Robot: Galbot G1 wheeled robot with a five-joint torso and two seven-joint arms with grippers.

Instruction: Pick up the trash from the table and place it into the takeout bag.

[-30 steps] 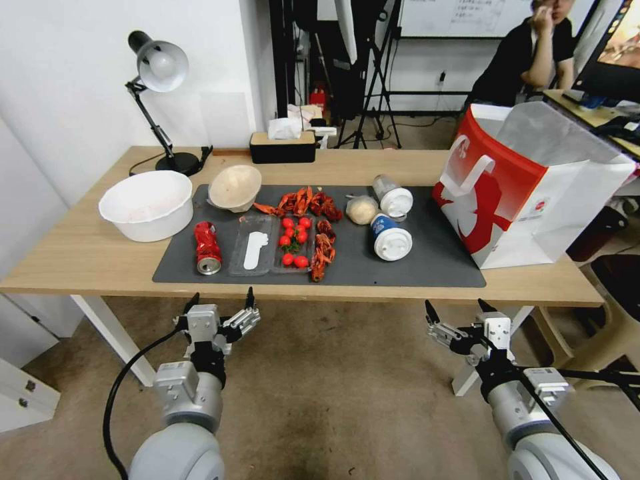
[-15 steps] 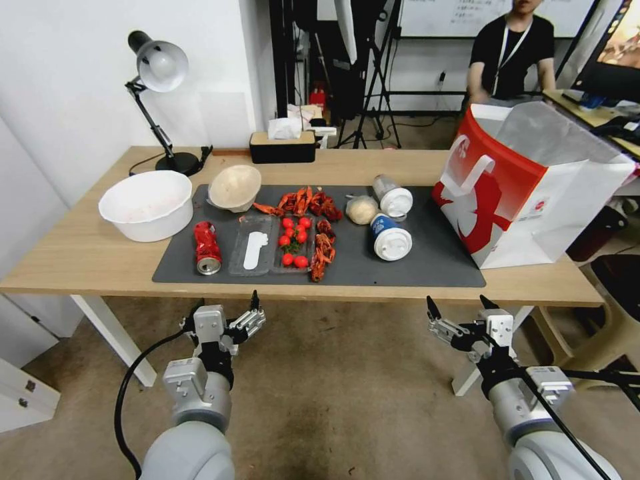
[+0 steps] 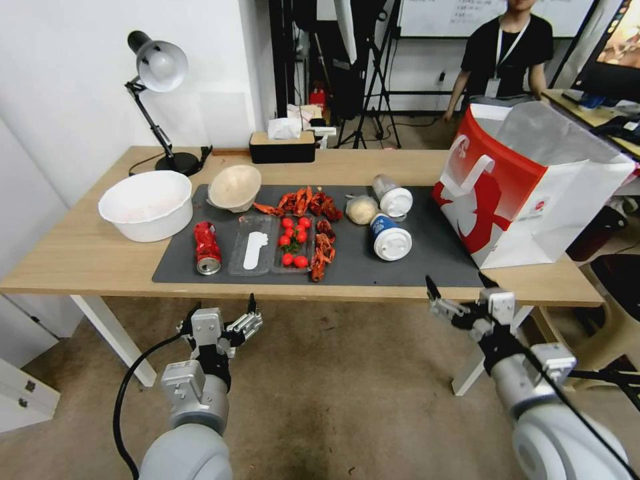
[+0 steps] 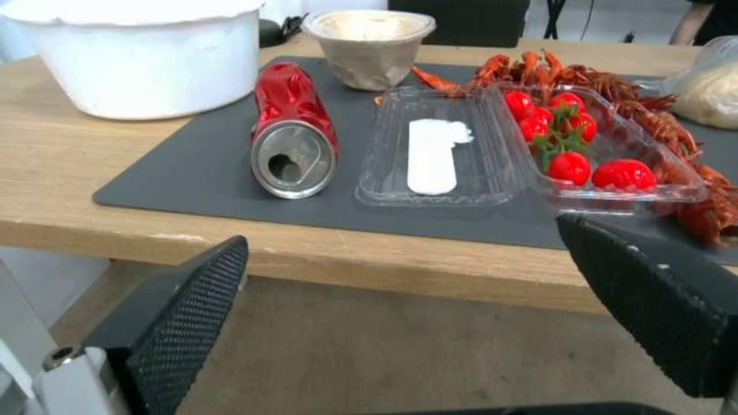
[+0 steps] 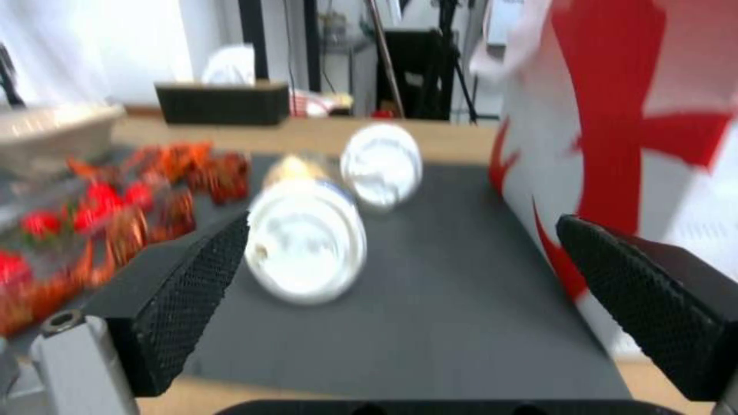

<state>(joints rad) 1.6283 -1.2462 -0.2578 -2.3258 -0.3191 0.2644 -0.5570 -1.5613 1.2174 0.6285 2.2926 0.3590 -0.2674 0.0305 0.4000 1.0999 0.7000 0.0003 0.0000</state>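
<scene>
Both grippers are waiting off the near edge of the table [image 3: 80,257], above tabletop height, with nothing in them. The left gripper [image 3: 222,315] is hanging in front of the mat's [image 3: 427,257] near left corner, its fingers [image 4: 173,331] spread wide. The right gripper [image 3: 459,288] is sitting just at the near edge in front of the mat's near right corner, released too, with its jaws parted and facing the two cups.

The trash is lying on the dark grey mat. The crushed red can [image 3: 207,247] is lying on its side near the mat's left edge, its open top pointing at the near edge. The beige paper bowl [image 3: 235,187] is tilting at the mat's far left corner. Toward the right half, the blue cup [image 3: 390,237] is lying on its side with its white lid facing the near edge; the clear cup [image 3: 392,195] is lying just behind it, and the beige bun in a clear plastic bag is resting just beside both.

The takeout bag [image 3: 527,190] is standing upright and open at the table's right end, its red panel touching the mat's right edge.

Between can and cups, a clear plastic tray [image 3: 272,245] is holding cherry tomatoes [image 3: 294,239], with crayfish shells [image 3: 313,203] lying around it. A white tub [image 3: 147,204] is sitting on bare wood off the mat's left edge.
</scene>
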